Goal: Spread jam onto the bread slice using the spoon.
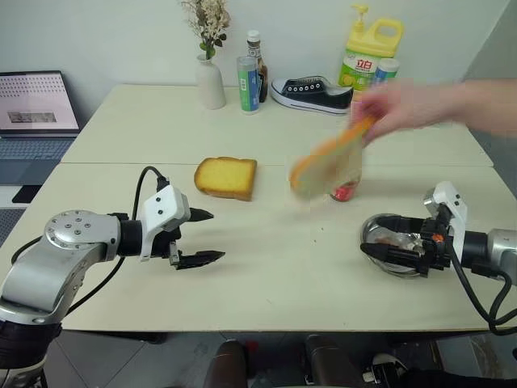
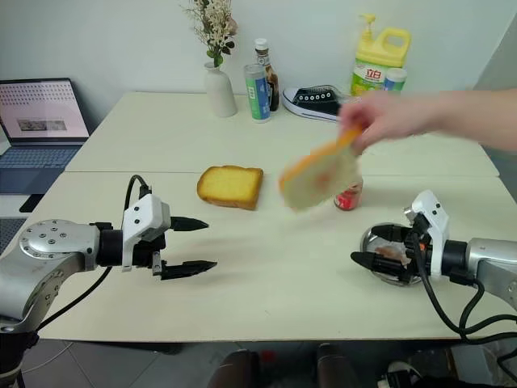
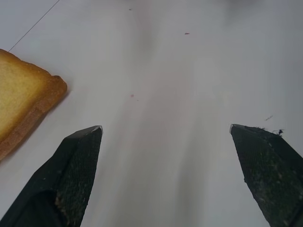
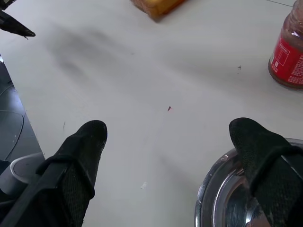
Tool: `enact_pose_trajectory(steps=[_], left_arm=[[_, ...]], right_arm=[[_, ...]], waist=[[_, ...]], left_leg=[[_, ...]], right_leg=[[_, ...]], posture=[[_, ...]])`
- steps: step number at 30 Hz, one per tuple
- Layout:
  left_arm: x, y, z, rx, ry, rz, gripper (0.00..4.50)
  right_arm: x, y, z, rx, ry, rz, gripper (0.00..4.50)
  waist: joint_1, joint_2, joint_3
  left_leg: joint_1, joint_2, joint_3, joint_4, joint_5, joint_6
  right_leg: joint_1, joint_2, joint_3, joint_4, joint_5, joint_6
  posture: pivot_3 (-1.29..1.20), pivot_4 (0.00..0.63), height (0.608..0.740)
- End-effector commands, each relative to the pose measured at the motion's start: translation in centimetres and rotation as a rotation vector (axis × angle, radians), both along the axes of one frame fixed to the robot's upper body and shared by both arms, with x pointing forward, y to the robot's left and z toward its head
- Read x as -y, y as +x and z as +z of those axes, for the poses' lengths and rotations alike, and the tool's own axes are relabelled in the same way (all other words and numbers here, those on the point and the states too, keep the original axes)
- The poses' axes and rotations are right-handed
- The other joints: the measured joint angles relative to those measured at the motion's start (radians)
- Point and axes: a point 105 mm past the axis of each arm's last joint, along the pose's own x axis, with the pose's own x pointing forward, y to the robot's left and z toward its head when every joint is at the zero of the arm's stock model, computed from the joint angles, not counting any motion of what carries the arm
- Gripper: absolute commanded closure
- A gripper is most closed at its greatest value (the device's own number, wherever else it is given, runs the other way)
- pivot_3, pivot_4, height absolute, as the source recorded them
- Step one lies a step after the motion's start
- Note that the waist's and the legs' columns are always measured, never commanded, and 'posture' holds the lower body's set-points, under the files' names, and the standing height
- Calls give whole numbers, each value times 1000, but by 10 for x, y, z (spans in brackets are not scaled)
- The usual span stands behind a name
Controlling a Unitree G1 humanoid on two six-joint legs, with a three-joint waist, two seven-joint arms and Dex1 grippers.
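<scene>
On the bench we see the bread slice lying flat near the middle, just ahead of our left hand, whose fingers stand wide apart with nothing between them. Our right hand hovers over the round steel dish — its fingers are also spread, holding nothing. A person's hand carries a second, paler slice in the air, blurred, in front of the jam jar. We cannot make out the spoon clearly.
</scene>
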Motion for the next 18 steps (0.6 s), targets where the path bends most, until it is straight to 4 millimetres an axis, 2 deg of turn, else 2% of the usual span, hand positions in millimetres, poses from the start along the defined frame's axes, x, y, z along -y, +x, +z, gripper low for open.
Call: enact_pose_trajectory(steps=[1, 14, 18], left_arm=[[2, 1, 10, 42, 1, -20, 0], [0, -3, 13, -1, -38, 3, 0], [-6, 9, 25, -10, -177, 102, 0]], right_arm=[[-3, -3, 8, 34, 4, 15, 13], [-13, -7, 9, 32, 13, 40, 13], [-26, -7, 7, 54, -3, 87, 13]], waist=[[0, 0, 0], [0, 0, 0], [0, 0, 0]], left_leg=[[0, 0, 0, 0, 0, 0], [0, 0, 0, 0, 0, 0], [0, 0, 0, 0, 0, 0]], right_leg=[[0, 0, 0, 0, 0, 0], [0, 0, 0, 0, 0, 0], [0, 0, 0, 0, 0, 0]], posture=[[0, 150, 740], [0, 150, 740], [0, 150, 740]])
